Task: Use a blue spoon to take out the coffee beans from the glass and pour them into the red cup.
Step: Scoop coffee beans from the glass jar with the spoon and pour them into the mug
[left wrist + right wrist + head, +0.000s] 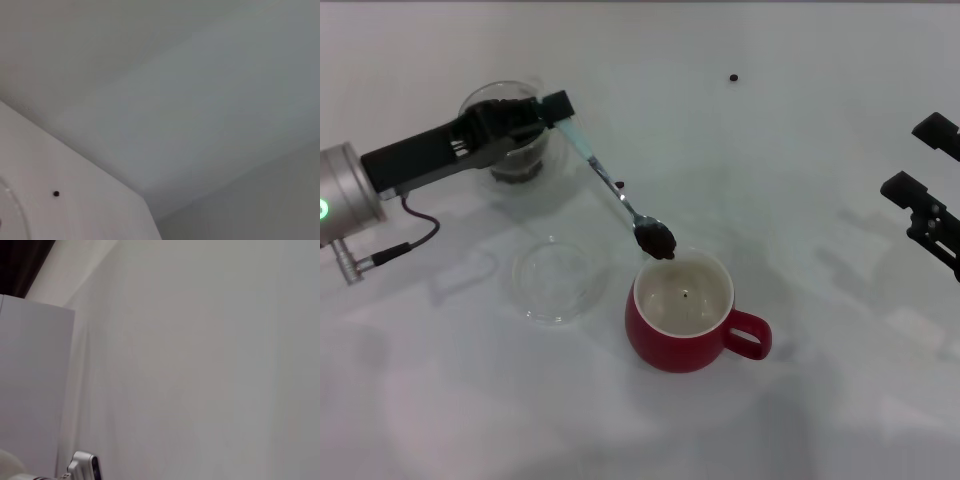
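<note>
In the head view my left gripper (557,112) is shut on the pale handle of the blue spoon (610,185). The spoon slants down to the right; its bowl carries dark coffee beans (654,238) just above the far rim of the red cup (685,315). The cup stands at the centre front with its handle to the right, and one bean (691,294) lies on its cream inside. The glass (512,128) with beans stands at the back left, partly hidden behind my left gripper. My right gripper (923,160) is open at the right edge, away from everything.
A flat clear glass dish (554,279) lies left of the red cup. A loose bean (733,77) lies far back on the white table, and another (621,184) lies beside the spoon's neck. A loose bean (56,193) also shows in the left wrist view.
</note>
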